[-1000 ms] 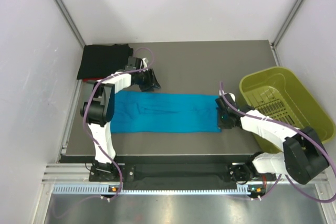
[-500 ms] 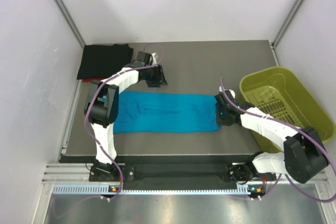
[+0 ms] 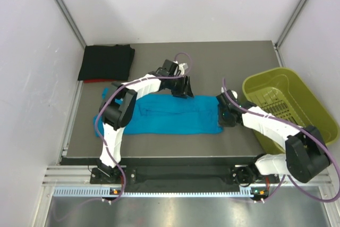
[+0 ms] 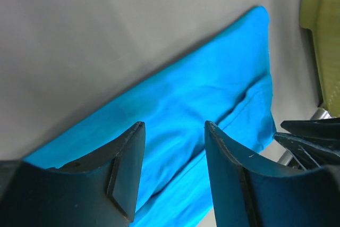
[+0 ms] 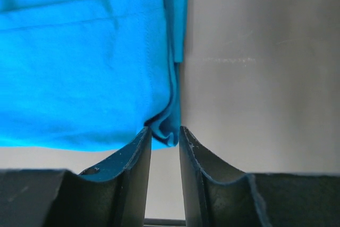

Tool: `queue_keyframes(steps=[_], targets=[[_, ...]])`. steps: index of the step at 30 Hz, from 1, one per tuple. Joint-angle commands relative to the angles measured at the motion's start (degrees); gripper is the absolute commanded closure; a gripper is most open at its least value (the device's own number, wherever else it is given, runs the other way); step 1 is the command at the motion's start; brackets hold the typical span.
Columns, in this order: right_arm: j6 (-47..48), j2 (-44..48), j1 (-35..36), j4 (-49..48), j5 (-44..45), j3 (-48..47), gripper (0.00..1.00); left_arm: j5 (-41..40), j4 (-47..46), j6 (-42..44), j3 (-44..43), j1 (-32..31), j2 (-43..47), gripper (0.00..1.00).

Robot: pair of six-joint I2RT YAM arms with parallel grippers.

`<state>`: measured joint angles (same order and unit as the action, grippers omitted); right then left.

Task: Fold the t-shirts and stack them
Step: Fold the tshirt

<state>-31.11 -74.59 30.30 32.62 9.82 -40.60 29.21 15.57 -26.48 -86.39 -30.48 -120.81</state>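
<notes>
A bright teal-blue t-shirt [image 3: 170,115] lies folded into a long strip across the table's middle. My left gripper [image 3: 183,90] hangs open over its far edge, right of the middle. In the left wrist view the cloth [image 4: 202,94] shows below the gripper [image 4: 174,126], with nothing between the fingers. My right gripper [image 3: 223,115] is at the strip's right end. Its jaws [image 5: 164,128] stand slightly apart around a bunched corner of the teal cloth [image 5: 79,67], not pinching it. A folded black t-shirt [image 3: 106,62] sits at the back left, and a red edge [image 3: 93,81] peeks out beneath it.
A yellow-green plastic bin [image 3: 289,104] stands at the table's right edge, beside the right arm; its rim [image 4: 324,25] also shows in the left wrist view. Grey walls close in the back and both sides.
My left gripper has swept right along the teal shirt's far edge, from near its middle to right of its middle. The right gripper's jaws have parted at the shirt's right end.
</notes>
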Motion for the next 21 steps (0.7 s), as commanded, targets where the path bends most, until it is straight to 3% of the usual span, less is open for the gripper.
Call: queue_keyframes(steps=[1, 13, 21], targets=[[-0.3, 2.9, -0.2, 2.2, 1.5, -4.4, 0.71, 3.2, -5.6, -0.6, -2.6, -1.1, -0.6, 0.46], [-1.0, -1.5, 0.0, -2.4, -0.9, -1.0, 0.70, 4.6, -8.3, -1.6, -3.0, -2.3, -5.8, 0.47], [-2.1, -1.2, 0.5, -2.0, 0.4, 1.8, 0.76, 3.3, -8.9, -1.3, -2.1, -2.3, -6.5, 0.47]])
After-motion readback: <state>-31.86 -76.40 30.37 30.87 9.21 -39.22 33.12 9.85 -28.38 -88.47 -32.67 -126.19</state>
